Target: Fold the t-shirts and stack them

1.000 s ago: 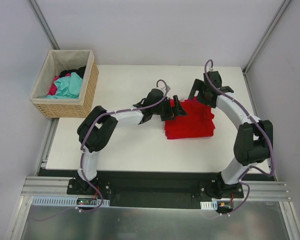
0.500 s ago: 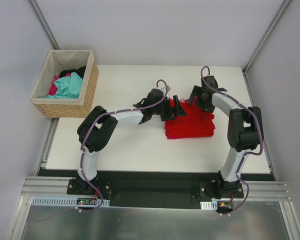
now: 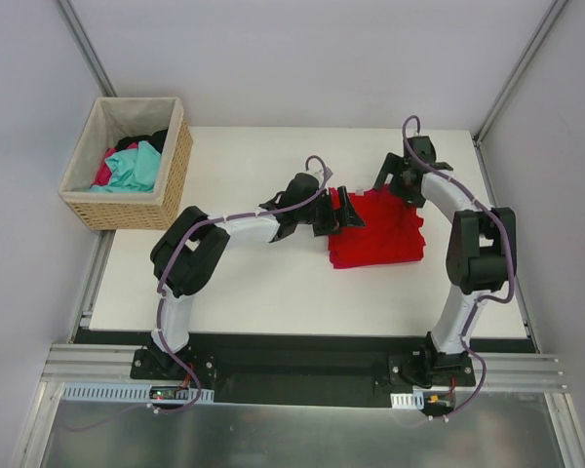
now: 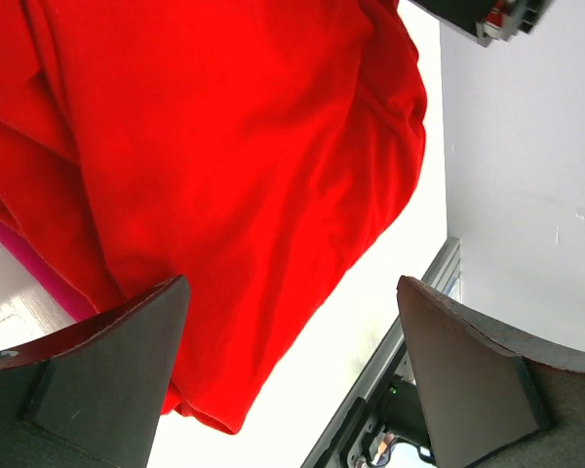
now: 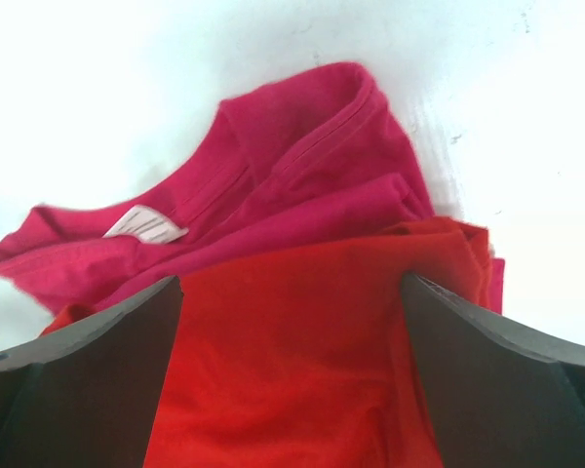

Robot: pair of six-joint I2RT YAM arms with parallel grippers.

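Observation:
The red t-shirt (image 3: 378,232) lies folded to a rough square right of the table's centre. It lies on the magenta-pink t-shirt, whose collar and white neck label (image 5: 144,225) stick out at the far edge in the right wrist view (image 5: 302,156). A magenta strip (image 4: 29,263) also shows under the red cloth (image 4: 224,146) in the left wrist view. My left gripper (image 3: 346,213) is open at the stack's left edge, its fingers (image 4: 107,380) spread wide and empty. My right gripper (image 3: 395,183) is open and empty over the stack's far edge, above the red cloth (image 5: 292,370).
A wicker basket (image 3: 175,166) with teal, pink and black clothes stands on the table's far left corner. The white table (image 3: 244,283) ends at a metal rail in front. Grey walls close in at the back and right.
The folded stack has shifted slightly to the right. My right gripper moved in toward the stack's far edge, then back out a little. The left arm has held still.

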